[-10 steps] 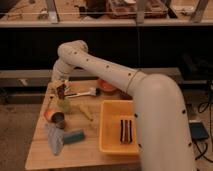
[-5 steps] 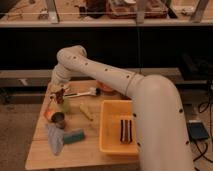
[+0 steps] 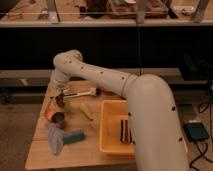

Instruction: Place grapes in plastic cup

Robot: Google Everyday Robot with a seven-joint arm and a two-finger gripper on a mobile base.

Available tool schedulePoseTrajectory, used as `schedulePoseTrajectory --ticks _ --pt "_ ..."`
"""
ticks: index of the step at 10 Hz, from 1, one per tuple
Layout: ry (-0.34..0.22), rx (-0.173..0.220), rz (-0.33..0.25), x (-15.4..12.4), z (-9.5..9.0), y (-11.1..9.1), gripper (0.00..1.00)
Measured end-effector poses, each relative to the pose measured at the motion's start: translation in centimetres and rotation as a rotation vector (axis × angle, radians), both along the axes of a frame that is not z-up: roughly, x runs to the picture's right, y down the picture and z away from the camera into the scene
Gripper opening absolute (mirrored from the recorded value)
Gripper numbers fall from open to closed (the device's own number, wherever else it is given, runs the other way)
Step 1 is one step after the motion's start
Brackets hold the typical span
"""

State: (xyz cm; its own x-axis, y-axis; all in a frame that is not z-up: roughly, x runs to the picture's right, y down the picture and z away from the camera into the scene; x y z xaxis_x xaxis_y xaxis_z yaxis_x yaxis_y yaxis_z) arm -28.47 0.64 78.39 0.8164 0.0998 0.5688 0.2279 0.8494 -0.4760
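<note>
My gripper (image 3: pixel 58 96) hangs from the white arm over the left part of the wooden table (image 3: pixel 90 152). Just under its tip I see a small dark reddish shape, the grapes (image 3: pixel 62 102), against a pale greenish thing that I take for the plastic cup (image 3: pixel 65 105). The gripper hides most of the cup. I cannot tell whether the grapes are held or rest in the cup.
A small dark can with orange (image 3: pixel 53 116) stands just in front of the gripper. A white brush (image 3: pixel 86 92), a yellow-green piece (image 3: pixel 86 111) and a blue-grey cloth (image 3: pixel 61 139) lie nearby. A yellow tray (image 3: pixel 111 135) with a dark striped block (image 3: pixel 125 131) sits at the right.
The arm's elbow and wrist have sunk a little, bringing the gripper lower over the left part of the table. The other things have not moved.
</note>
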Motion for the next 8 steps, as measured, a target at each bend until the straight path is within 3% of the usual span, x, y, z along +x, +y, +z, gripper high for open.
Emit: schedulePoseTrajectory --ticks 2,3,8 --pt "-0.007 -0.022 0.004 0.0 0.6 0.6 0.76" --pt "-0.018 -0.034 0.006 -0.1 0.9 1.0 0.80" --pt "-0.043 -0.051 0.019 0.1 1.6 1.1 0.80"
